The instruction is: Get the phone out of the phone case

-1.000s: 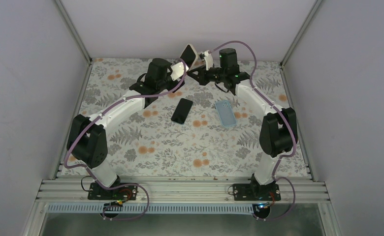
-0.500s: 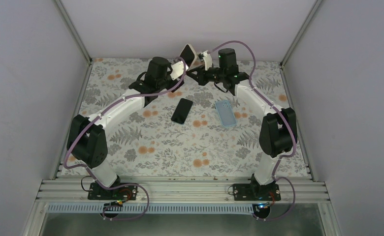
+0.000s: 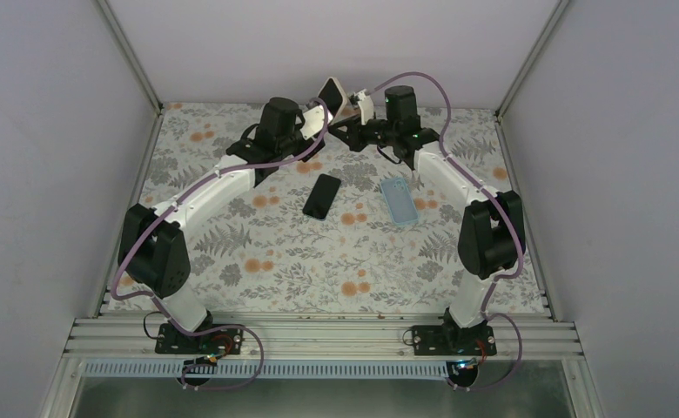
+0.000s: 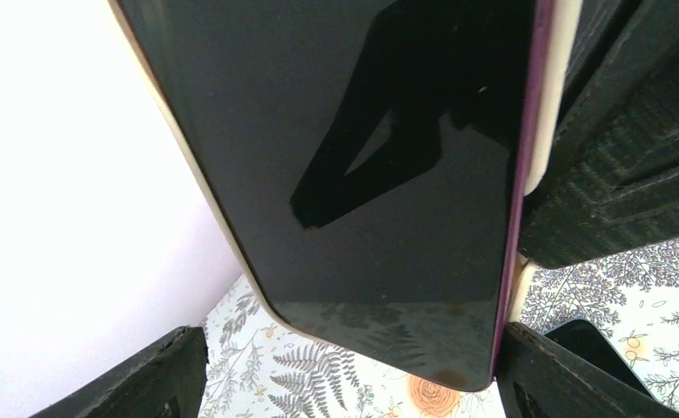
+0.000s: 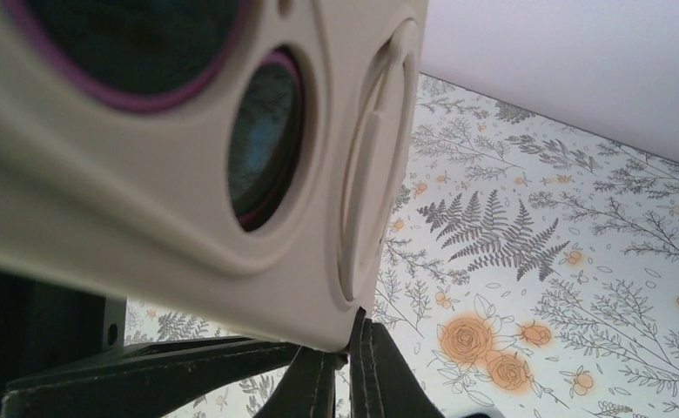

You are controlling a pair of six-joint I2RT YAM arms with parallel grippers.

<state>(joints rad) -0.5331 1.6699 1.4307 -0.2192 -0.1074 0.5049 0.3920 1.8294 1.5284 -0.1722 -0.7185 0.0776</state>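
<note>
Two claws share this one. My right claw (image 5: 346, 370) is pinched tight on a corner of the cream plastic phone case (image 5: 188, 235), held aloft over the far tabletop (image 3: 258, 252). The dark-screened, purple-edged phone (image 4: 388, 174) sits in it. My left claw (image 4: 358, 357) straddles the screen, but it's open, not clamped. I'd peel one corner free gently. Against a second ago, the phone has tipped slightly, while the spare black handset (image 3: 322, 195) and pale blue case (image 3: 399, 201) haven't budged.
</note>
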